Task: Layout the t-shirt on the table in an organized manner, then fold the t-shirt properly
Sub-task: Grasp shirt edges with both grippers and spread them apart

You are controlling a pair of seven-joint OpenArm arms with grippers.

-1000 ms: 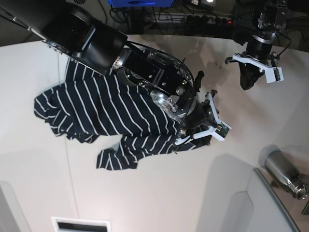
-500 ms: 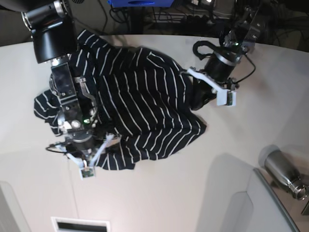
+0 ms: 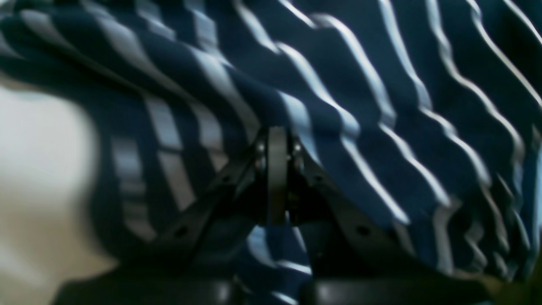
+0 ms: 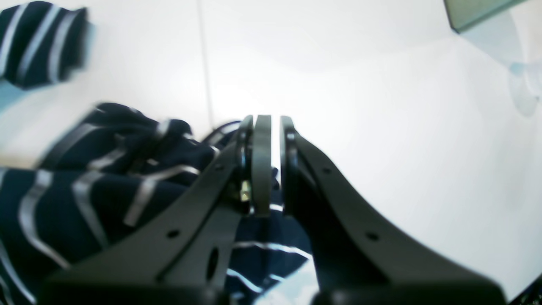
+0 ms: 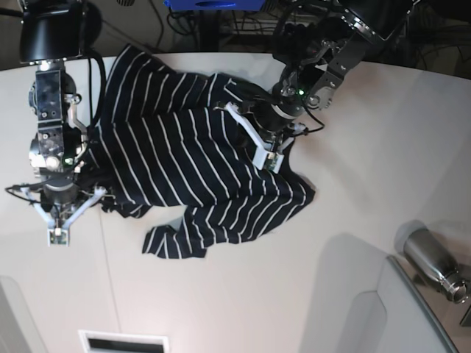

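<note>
Lying spread across the white desk (image 5: 221, 294), the striped t-shirt (image 5: 184, 162) is seen from above as a wide, wrinkled shape. One part of it reaches toward the far edge of the desk, and a small flap sticks out on the near side.

The left gripper (image 5: 266, 143) is set down on the right side of the t-shirt, near its bumpy edge. In the left wrist view, its fingers (image 3: 277, 169) are pressed together, and dark striped cloth is bunched all around and over their tips. No fold of the t-shirt (image 3: 338, 106) is pinched between them.

The right gripper (image 5: 62, 213) is found at the left edge of the t-shirt, low over the desk. In the right wrist view, its fingers (image 4: 261, 165) are almost together, with only a thin bright gap left between them. The t-shirt (image 4: 106, 190) is heaped just beside and under these fingers, on their left. No cloth is caught between them.

A shiny metal bottle (image 5: 434, 263) is seen far off at the right.
</note>
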